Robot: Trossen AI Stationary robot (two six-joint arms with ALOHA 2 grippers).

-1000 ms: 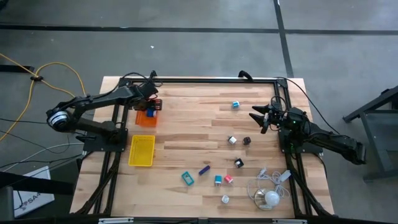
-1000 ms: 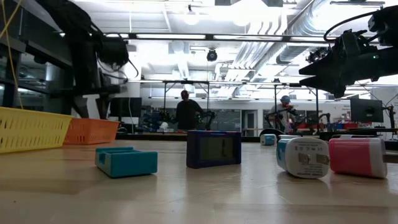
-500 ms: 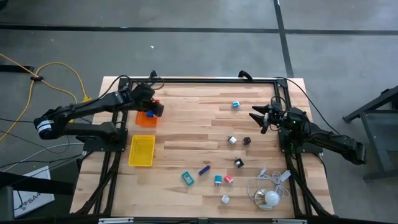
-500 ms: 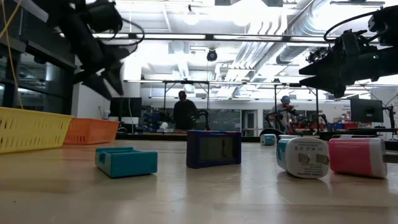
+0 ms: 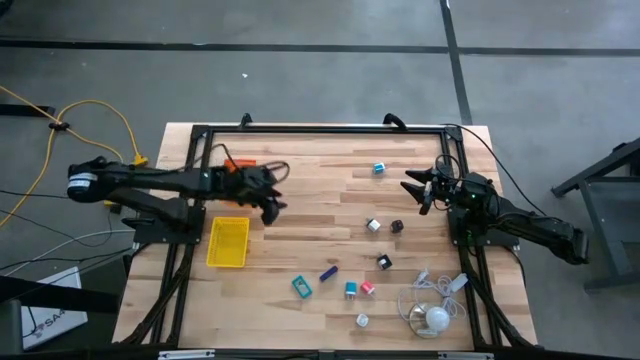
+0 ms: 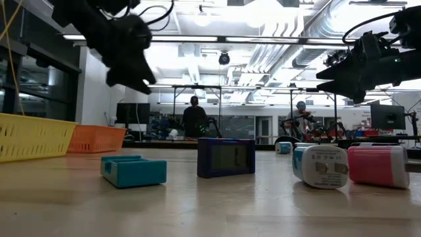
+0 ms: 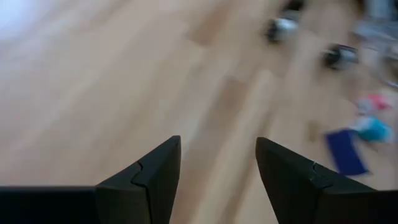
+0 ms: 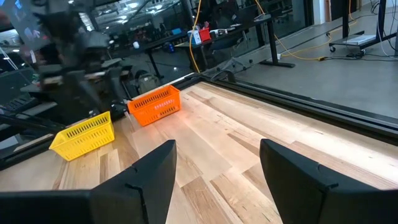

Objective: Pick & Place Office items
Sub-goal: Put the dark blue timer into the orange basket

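Wooden surface (image 5: pixel 300 215) carries small office items (image 5: pixel 345 285) scattered right of centre. Left tool (image 5: pixel 272 205) hovers empty, fingers apart, partly hiding the orange tray (image 5: pixel 233 165); its wrist view is blurred. Right tool (image 5: pixel 412 186) waits, spread, holding nothing, at the right edge.

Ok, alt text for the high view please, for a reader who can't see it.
From above: the left pincer, open and empty, hovers over the wooden table beside a yellow tray. Small office items lie scattered right of centre; the right pincer waits open near the right edge.
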